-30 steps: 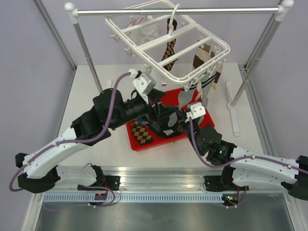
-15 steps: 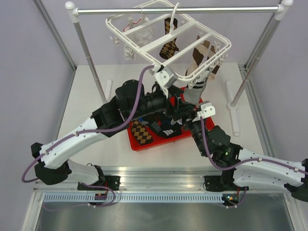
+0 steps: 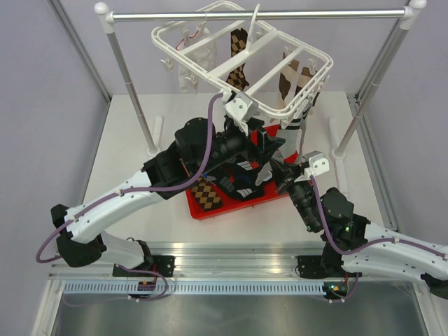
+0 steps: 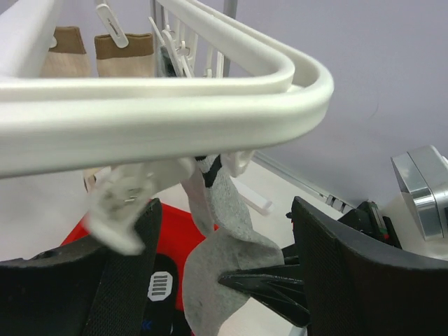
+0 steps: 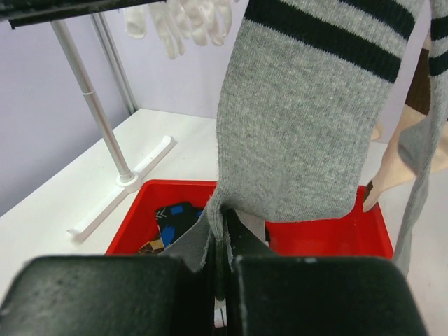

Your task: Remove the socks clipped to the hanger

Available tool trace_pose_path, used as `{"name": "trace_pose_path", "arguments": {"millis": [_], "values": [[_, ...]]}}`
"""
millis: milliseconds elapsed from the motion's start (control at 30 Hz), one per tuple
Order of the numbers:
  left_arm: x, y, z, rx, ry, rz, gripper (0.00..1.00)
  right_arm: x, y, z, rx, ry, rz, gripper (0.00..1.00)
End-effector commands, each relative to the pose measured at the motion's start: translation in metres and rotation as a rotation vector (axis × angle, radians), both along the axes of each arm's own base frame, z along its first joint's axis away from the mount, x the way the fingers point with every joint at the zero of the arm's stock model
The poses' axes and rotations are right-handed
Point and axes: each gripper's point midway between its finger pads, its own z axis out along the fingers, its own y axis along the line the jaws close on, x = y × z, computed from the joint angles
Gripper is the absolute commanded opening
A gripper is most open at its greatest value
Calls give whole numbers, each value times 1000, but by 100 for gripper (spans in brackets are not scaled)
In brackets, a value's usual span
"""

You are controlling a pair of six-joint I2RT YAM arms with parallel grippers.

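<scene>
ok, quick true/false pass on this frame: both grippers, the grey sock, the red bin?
1. The right gripper is shut on the grey sock. True.
2. The left gripper is shut on the hanger. False: it is open, straddling the grey sock just under the hanger frame.
3. The red bin is empty. False: an argyle sock and dark socks lie in it.
4. The grey sock hangs from the hanger. True.
5. A brown-and-cream sock hangs on the hanger. True.
</scene>
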Motion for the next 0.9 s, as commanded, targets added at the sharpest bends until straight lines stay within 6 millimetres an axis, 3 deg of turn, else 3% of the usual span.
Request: {"name": "trace_pose_path", "arguments": {"millis": [0, 267, 567, 633, 767, 867], "values": [[-1, -1, 20, -59, -59, -12, 77, -6, 3, -1, 20, 12, 44, 1], [2, -13, 12, -55, -100, -33, 78, -11, 8, 1, 15, 10, 87, 1], [17, -18, 18, -67, -152, 26, 80, -11, 17, -3, -16, 17, 107, 1], [23, -14, 19, -62, -160, 61, 80, -9, 19, -5, -23, 24, 99, 1], [37, 14, 34, -112, -166, 196, 78, -4, 23, -12, -55, 42, 74, 1], [44, 32, 34, -136, -158, 266, 77, 3, 28, -21, -99, 71, 45, 17]]}}
